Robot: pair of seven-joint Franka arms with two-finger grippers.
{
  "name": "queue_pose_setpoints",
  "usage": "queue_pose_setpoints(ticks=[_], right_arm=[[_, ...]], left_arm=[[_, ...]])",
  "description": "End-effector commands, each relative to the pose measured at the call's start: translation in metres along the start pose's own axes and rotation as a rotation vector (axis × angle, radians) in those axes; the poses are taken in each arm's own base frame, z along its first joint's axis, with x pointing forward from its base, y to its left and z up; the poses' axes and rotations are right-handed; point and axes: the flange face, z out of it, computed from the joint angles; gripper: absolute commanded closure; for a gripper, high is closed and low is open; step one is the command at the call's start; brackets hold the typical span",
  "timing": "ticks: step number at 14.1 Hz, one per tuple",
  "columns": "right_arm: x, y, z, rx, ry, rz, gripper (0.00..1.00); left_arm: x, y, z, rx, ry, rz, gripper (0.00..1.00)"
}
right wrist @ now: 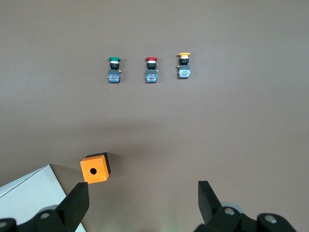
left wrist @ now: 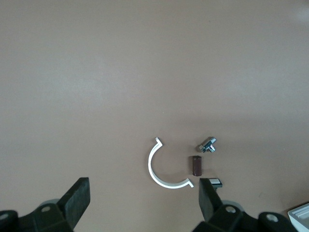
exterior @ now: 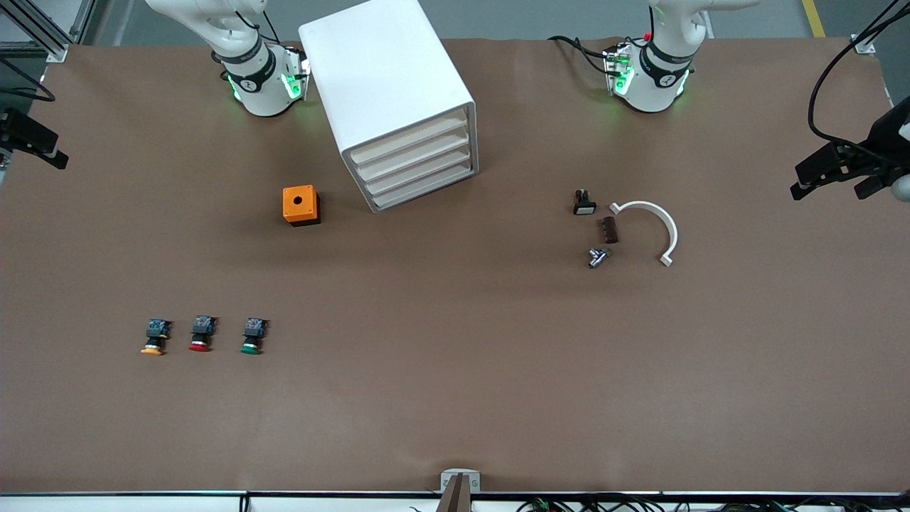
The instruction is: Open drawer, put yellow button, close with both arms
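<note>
The white cabinet [exterior: 387, 78] stands between the arms' bases, and its top drawer [exterior: 409, 139] is shut like the three below it. A corner of the cabinet also shows in the right wrist view [right wrist: 31, 193]. The yellow button [exterior: 154, 338] lies on its side toward the right arm's end, at the end of a row of three; the right wrist view shows it too [right wrist: 183, 65]. My right gripper [right wrist: 142, 193] is open and empty, high over the table beside the orange box. My left gripper [left wrist: 143, 193] is open and empty, high over the table beside the white half ring.
The red-capped button [exterior: 202, 334] and green-capped button [exterior: 253, 336] lie beside the yellow one. An orange box [exterior: 301, 205] sits beside the cabinet. Toward the left arm's end lie a white half ring [exterior: 657, 227], brown block [exterior: 610, 230], metal bolt [exterior: 598, 257] and small switch [exterior: 584, 203].
</note>
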Motion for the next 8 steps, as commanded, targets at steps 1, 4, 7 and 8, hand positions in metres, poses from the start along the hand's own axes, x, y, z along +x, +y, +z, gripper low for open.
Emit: queue_pose_setpoints(ticks=[1,4,7,8], right_arm=[[-0.008,0.000,-0.002,0.007,-0.003,-0.010,0.00],[-0.009,-0.004,-0.003,0.010,-0.003,-0.018,0.00],[-0.009,-0.005,-0.002,0.008,-0.010,-0.020,0.00],[-0.009,-0.007,-0.002,0.010,-0.011,-0.023,0.00]], left_arm=[[-0.003,0.002,-0.007,0.013,0.001,-0.011,0.01],[-0.002,0.000,-0.009,0.012,0.005,-0.009,0.01],[0.004,-0.003,-0.002,0.015,0.001,-0.020,0.01],[0.012,-0.002,0.006,0.015,-0.005,-0.017,0.01]])
